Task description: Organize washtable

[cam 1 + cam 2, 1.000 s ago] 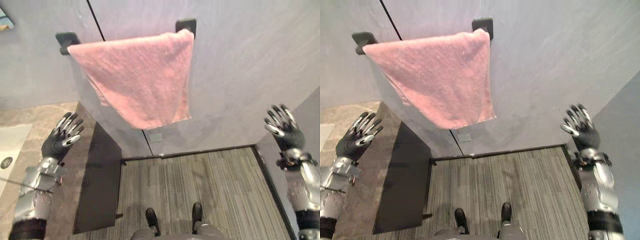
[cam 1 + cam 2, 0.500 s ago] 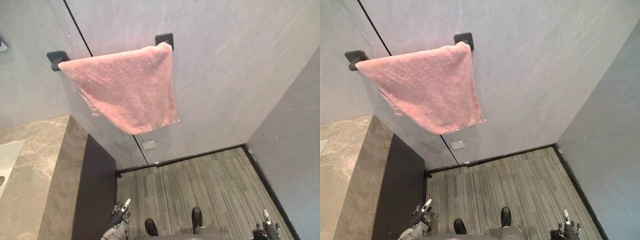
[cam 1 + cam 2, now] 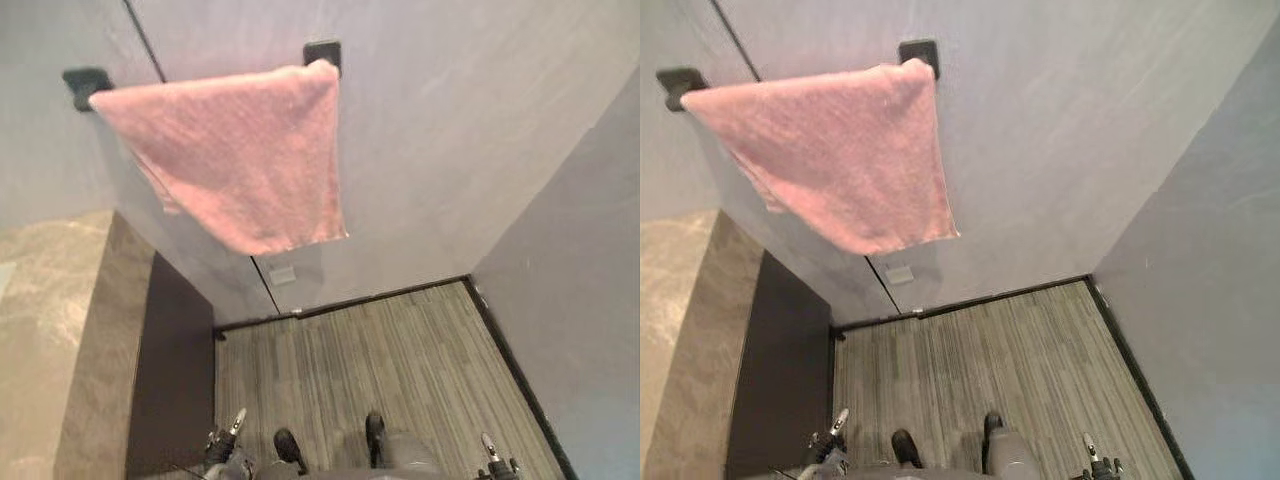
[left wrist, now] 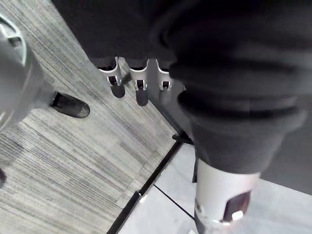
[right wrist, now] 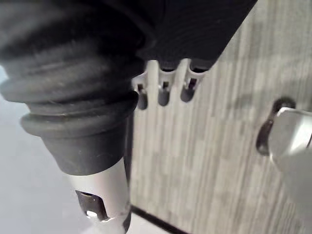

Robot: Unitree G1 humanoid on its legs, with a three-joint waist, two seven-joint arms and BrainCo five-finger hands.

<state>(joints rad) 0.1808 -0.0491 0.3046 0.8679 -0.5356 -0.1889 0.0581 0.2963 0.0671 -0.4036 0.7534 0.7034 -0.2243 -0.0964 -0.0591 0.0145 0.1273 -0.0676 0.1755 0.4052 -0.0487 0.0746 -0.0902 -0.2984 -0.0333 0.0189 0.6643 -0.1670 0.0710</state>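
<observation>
A pink terry towel [image 3: 235,150] drapes the black wall rail [image 3: 322,50] end to end; left hand [image 4: 140,80] and right hand [image 5: 163,90] hang straight-fingered, empty.

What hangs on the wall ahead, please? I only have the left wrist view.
Observer: A pink towel hangs spread between two dark brackets on the wall.
Operator: Thank you. Where is the right hand?
Observer: The right hand hangs low over the striped floor, fingers straight, holding nothing.
Operator: And what is on the left?
Observer: A stone counter tops the dark cabinet there.
</observation>
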